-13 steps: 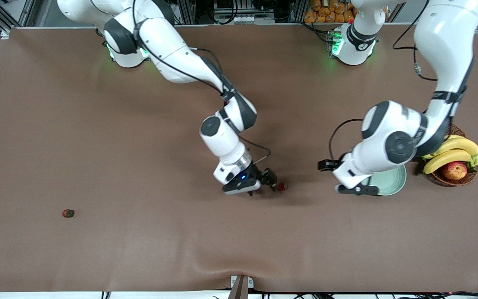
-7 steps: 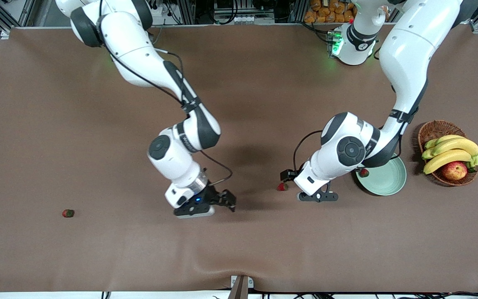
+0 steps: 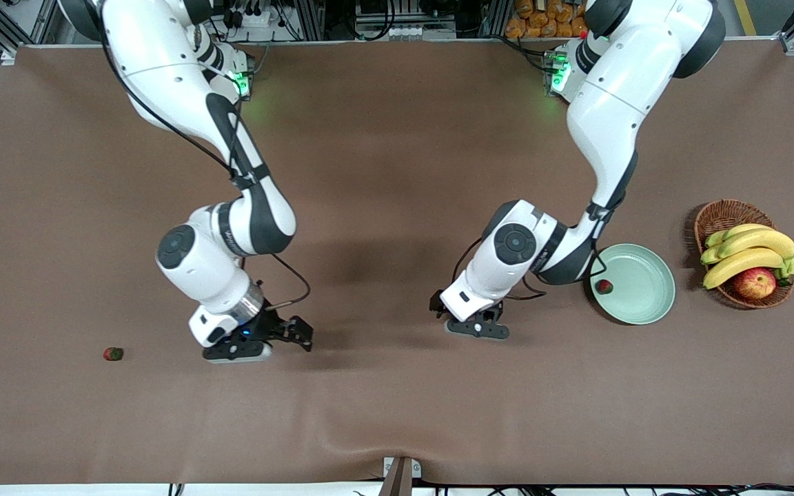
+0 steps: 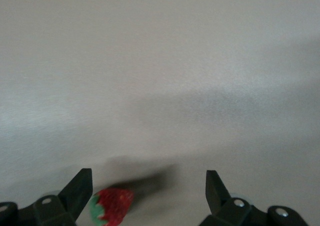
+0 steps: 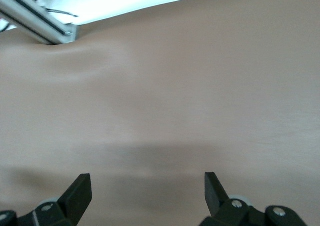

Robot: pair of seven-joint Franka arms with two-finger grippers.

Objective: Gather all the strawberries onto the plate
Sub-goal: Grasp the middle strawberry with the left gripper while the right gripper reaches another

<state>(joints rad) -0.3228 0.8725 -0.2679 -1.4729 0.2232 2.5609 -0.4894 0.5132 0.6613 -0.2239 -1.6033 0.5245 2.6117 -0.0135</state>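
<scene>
- The left gripper [image 4: 147,191] is open, with its two fingers wide apart and nothing between them. It hangs low over the brown table cover [image 3: 383,158], around the middle of the table.
- In the left wrist view one strawberry [image 4: 112,206] lies on the cover just beside one finger [image 4: 80,188] of this gripper. It is red with a green cap and it is not gripped. In the front view this berry is hidden under the left arm's wrist.
- The right gripper [image 5: 147,191] is also open and holds nothing. It is low over the bare cover, toward the right arm's end of the table, and only the cover shows between its fingers.
- In the front view the right gripper [image 3: 280,337] is between the left gripper [image 3: 476,324] and a second strawberry [image 3: 113,354].
- This second strawberry lies alone on the cover, near the right arm's end of the table and well apart from the plate.
- The plate [image 3: 645,303] is pale green and round. It stands on the cover toward the left arm's end, near the left arm's elbow.
- A third strawberry [image 3: 604,286] lies in the plate, close to the rim on the side of the left gripper.
- A wicker basket [image 3: 717,217] stands beside the plate, closer to the table end. It holds bananas [image 3: 748,251] and an apple [image 3: 755,282].
</scene>
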